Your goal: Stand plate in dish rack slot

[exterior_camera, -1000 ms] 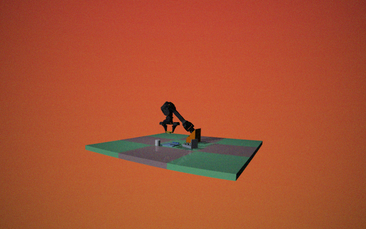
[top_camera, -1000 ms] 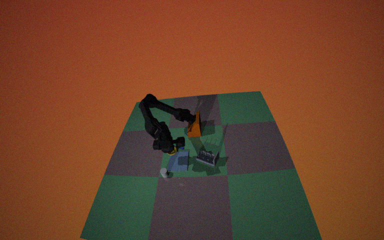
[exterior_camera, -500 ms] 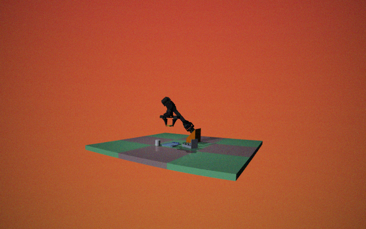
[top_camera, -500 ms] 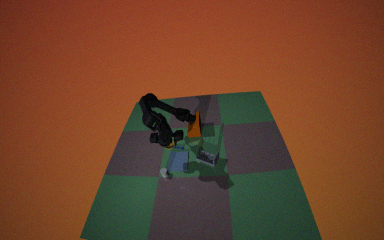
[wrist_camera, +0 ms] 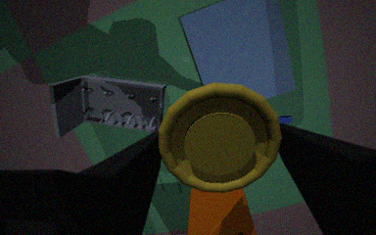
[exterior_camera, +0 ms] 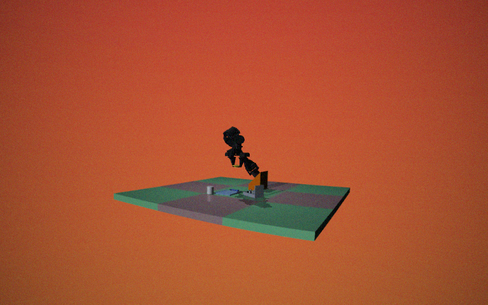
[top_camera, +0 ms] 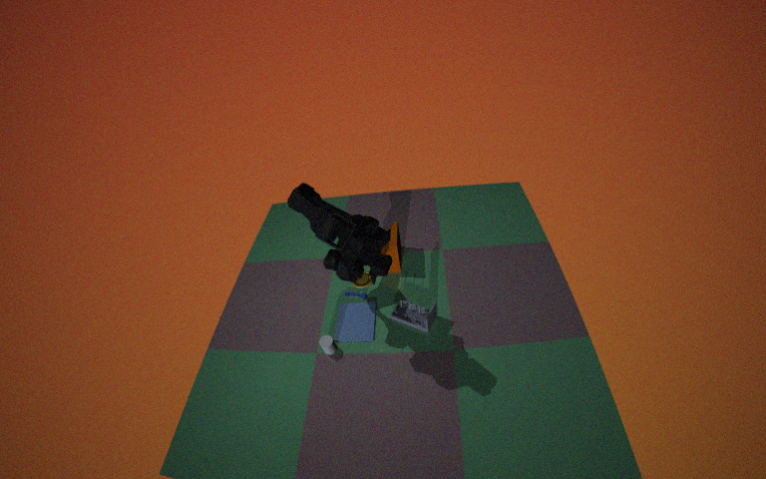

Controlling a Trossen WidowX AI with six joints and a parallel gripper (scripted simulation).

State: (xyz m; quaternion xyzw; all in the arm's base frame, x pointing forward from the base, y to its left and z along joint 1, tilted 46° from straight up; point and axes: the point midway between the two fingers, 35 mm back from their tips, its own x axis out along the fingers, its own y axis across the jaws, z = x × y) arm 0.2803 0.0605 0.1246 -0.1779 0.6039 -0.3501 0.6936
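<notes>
Plate (top_camera: 363,283) (exterior_camera: 236,166) (wrist_camera: 220,89), one, yellow, round, with a thick raised rim: held in my jaws (top_camera: 364,276) (exterior_camera: 236,165), which are clamped on it at opposite sides of the rim, high above the table (top_camera: 378,417) (exterior_camera: 273,219) (wrist_camera: 352,64) and apart from everything on it. Dish rack (top_camera: 412,325) (exterior_camera: 253,195) (wrist_camera: 124,82), one, grey, with a tall panel at one end and short rails inside: standing on the table, the plate outside its slots. Flat slab (top_camera: 355,321) (exterior_camera: 227,192) (wrist_camera: 235,44), one, blue, rectangular: lying on the table near the rack. Small utensil (top_camera: 355,294) (wrist_camera: 286,119), one, dark blue: just beside the slab, mostly hidden behind the plate in my wrist view. Cylinder (top_camera: 327,344) (exterior_camera: 210,190), one, pale grey: upright, near a corner of the slab. Wedge-shaped block (top_camera: 394,253) (exterior_camera: 259,180) (wrist_camera: 215,211), one, orange: on the table, by the black arm (top_camera: 333,226) (exterior_camera: 234,138).
</notes>
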